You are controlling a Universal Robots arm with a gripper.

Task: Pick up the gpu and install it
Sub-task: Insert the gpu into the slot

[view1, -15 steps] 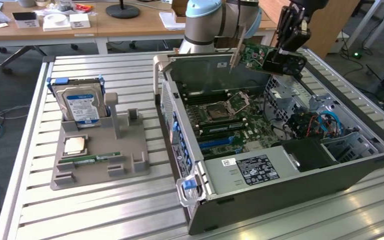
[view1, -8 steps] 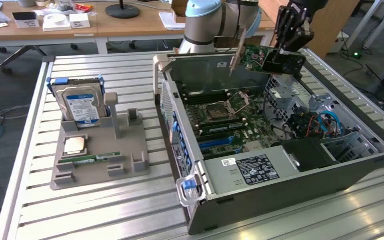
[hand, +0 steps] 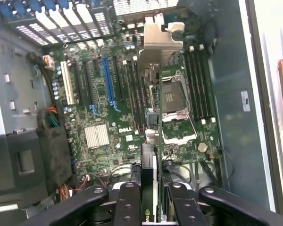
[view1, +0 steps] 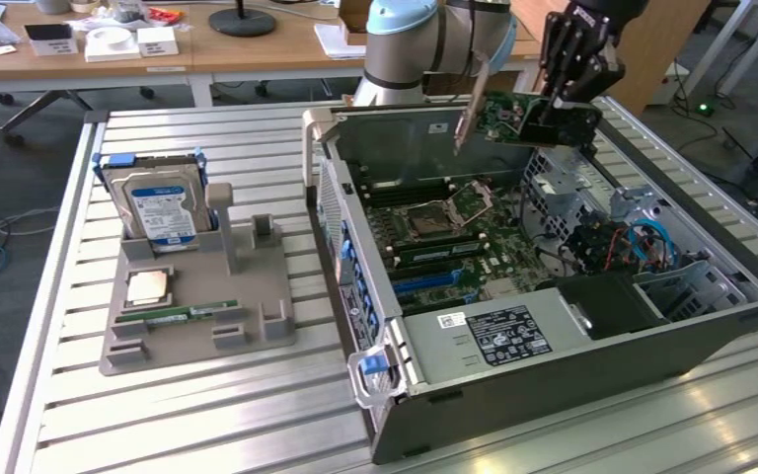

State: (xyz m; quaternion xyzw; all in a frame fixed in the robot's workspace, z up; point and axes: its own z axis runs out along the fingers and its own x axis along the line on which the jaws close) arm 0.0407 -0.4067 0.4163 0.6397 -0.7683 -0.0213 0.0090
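Observation:
The gpu [view1: 495,114], a dark green card with a long silver end bracket [view1: 472,104], hangs in the air over the far end of the open computer case [view1: 590,346]. My gripper [view1: 553,117] is shut on it from the exterior view's right. In the wrist view the gpu [hand: 153,141] shows edge-on between my fingers [hand: 127,205], its bracket [hand: 158,40] pointing away, above the motherboard [hand: 108,136]. A blue expansion slot [hand: 108,82] lies beside the card's line, apart from it.
A grey holder [view1: 194,336] on the slatted table [view1: 155,425] carries a blue-labelled hard drive [view1: 155,202], a processor [view1: 151,286] and a RAM stick [view1: 189,314]. Inside the case are the processor socket [hand: 174,101], cables [view1: 616,247] and the power supply [view1: 511,331].

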